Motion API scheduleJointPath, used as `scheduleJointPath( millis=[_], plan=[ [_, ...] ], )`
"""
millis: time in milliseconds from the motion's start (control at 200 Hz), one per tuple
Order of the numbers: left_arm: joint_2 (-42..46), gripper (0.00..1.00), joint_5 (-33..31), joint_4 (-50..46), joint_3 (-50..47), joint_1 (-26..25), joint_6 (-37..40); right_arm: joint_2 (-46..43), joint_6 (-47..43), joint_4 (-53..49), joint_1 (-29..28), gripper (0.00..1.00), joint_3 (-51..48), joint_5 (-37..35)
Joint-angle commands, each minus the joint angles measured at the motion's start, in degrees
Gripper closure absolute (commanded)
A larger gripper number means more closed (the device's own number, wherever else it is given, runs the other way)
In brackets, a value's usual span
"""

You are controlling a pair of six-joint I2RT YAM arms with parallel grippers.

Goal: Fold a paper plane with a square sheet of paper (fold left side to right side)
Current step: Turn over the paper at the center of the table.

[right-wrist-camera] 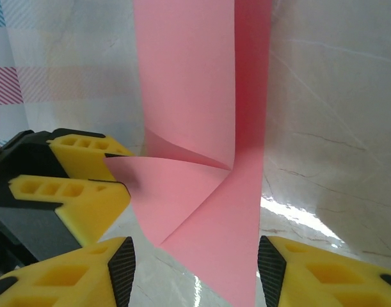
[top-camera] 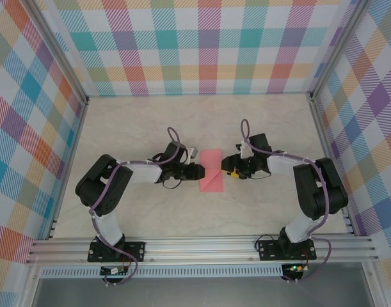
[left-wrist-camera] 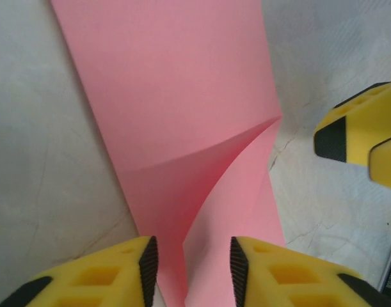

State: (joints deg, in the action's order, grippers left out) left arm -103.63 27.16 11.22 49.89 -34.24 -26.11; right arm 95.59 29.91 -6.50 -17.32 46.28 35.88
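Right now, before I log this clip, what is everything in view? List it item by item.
sheet of paper: one, salmon pink, partly folded with a slanting crease, on the middle of the table between the two grippers
table: one, pale marbled beige, under everything
walls: three, pastel plaid, at the left, far and right sides
frame rail: one, silver, along the near edge by the arm bases
cables: two, purple, looped along the arms
left arm: one, black and white, reaching in from the left
right arm: one, black and white, reaching in from the right
left gripper: one, yellow with black pads, open, astride the paper's left edge
right gripper: one, yellow with black pads, open, astride the paper's right edge
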Motion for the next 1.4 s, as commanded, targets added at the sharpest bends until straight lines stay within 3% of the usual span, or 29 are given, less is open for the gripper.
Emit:
scheduleJointPath(
  millis=[0, 155, 570, 645, 695, 775, 825, 930, 1065, 1150, 1210, 1395],
  plan=[
    [-0.4, 0.75, 0.5, 1.8, 1.2, 0.8, -0.1, 1.7, 1.0, 1.9, -0.4, 0.45, 0.9, 2.8],
    [1.0, 0.85, -0.7, 1.2, 0.2, 0.8, 0.1, 3.9, 1.9, 3.3, -1.1, 0.45, 1.9, 3.7],
    [2.6, 0.81, -1.9, 0.6, -0.8, 1.0, 0.2, 10.3, 3.7, 5.9, -4.1, 0.51, 6.4, 5.0],
    [3.4, 0.76, -2.2, 0.4, -1.1, 1.2, 0.1, 11.0, 4.0, 6.8, -4.3, 0.59, 7.1, 5.8],
    [4.4, 0.71, -2.5, 0.4, -1.6, 1.6, 0.0, 10.9, 4.2, 8.0, -4.3, 0.7, 7.3, 6.6],
    [7.5, 0.55, -3.0, 1.0, -3.4, 2.7, -0.8, 9.6, 4.2, 9.8, -4.1, 0.88, 7.3, 7.1],
    [10.4, 0.49, -2.8, 2.0, -4.9, 3.8, -1.8, 7.9, 4.3, 11.0, -3.5, 0.93, 7.2, 7.9],
    [18.8, 0.36, -4.1, 3.0, -8.9, 6.0, -3.6, 2.5, 3.5, 13.0, -1.5, 0.95, 6.7, 10.1],
    [32.2, 0.15, -10.6, 1.7, -12.9, 6.9, -3.0, -7.1, 2.5, 13.7, 0.8, 0.93, 8.3, 13.9],
    [39.3, 0.05, -10.4, 2.6, -13.8, 7.2, -3.3, -11.5, 2.3, 12.8, 1.0, 0.93, 11.5, 15.9],
    [42.9, 0.0, -8.5, 3.7, -13.4, 7.2, -3.9, -13.3, 3.3, 13.2, 1.0, 0.92, 13.9, 18.2],
    [46.2, 0.0, 1.8, 12.3, -10.3, 7.0, -8.1, -15.3, 3.5, 10.6, -1.8, 0.91, 22.7, 21.7]
  ],
)
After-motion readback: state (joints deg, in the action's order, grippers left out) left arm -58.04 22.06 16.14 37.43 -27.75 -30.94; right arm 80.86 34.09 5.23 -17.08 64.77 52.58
